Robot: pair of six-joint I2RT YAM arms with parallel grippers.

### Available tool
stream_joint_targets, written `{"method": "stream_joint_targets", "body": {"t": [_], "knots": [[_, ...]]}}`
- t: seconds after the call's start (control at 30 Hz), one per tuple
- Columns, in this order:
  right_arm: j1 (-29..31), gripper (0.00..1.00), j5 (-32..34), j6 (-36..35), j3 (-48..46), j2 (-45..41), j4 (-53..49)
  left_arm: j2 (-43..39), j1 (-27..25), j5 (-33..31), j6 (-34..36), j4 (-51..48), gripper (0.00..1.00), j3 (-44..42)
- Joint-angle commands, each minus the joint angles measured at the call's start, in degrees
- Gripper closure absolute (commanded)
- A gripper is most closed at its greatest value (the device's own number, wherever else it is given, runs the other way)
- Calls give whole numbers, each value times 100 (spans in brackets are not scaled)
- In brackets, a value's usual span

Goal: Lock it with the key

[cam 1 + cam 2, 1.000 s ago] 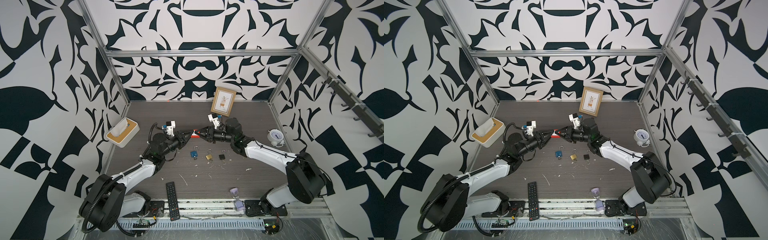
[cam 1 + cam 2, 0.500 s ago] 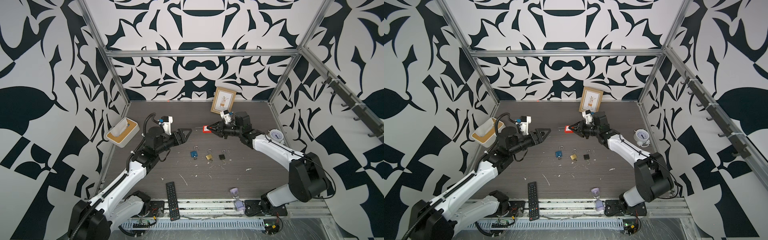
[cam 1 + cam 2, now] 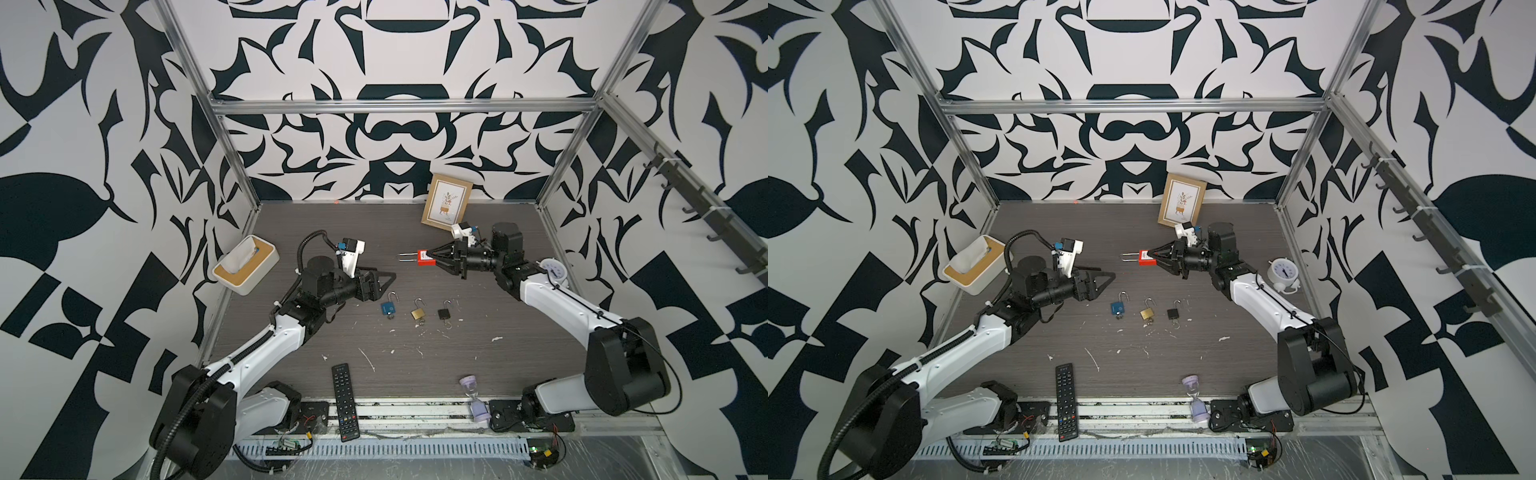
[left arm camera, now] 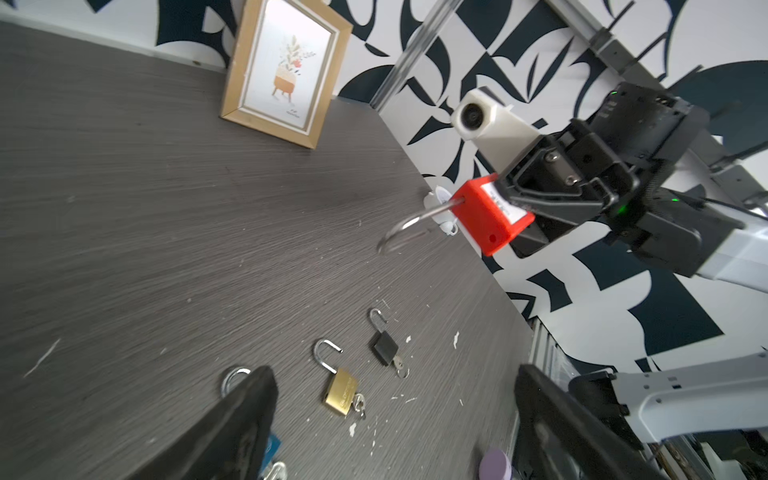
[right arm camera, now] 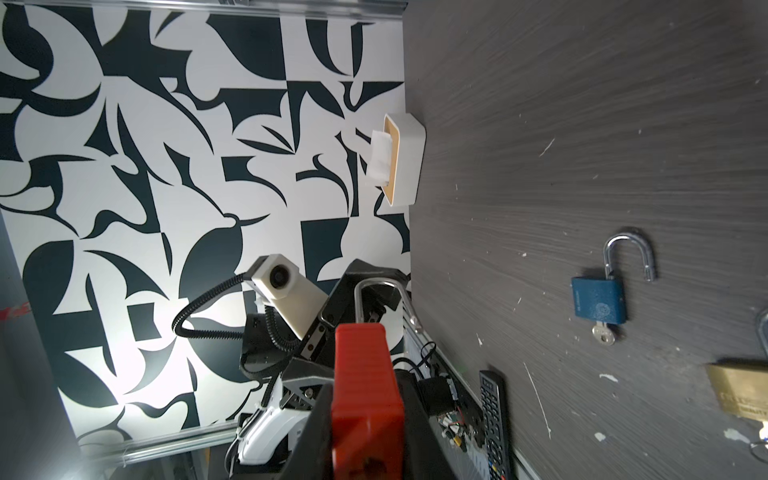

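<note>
Red padlock point(image 3: 422, 257): body clenched in R tool point(image 3: 433, 259), mid-air over bench point(image 3: 332, 232), open shackle aimed at L tool point(image 3: 384, 284). L tool released, empty, prob. to press shackle shut. Key unseen.

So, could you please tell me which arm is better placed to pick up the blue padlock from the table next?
Left, I'd say. The left fingers are open, empty and close beside the blue padlock with its open steel shackle; the right fingers are shut on the red plastic padlock, farther off.
</note>
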Motion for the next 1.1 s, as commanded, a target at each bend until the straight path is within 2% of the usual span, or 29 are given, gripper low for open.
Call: {"method": "stream_joint_targets", "body": {"t": [0.0,0.13,0.67,1.07], "knots": [[2,100,-423,284,-55,-315,554,172,18,758,-181,1047,14,114],[-1,100,-429,-154,8,-467,-41,382,21,1023,-202,1228,21,184],[75,100,-369,-182,-54,-481,-41,957,18,1432,-535,1761,38,364],[157,100,-234,-141,-88,-205,262,1008,9,1436,-553,1798,50,333]]}}
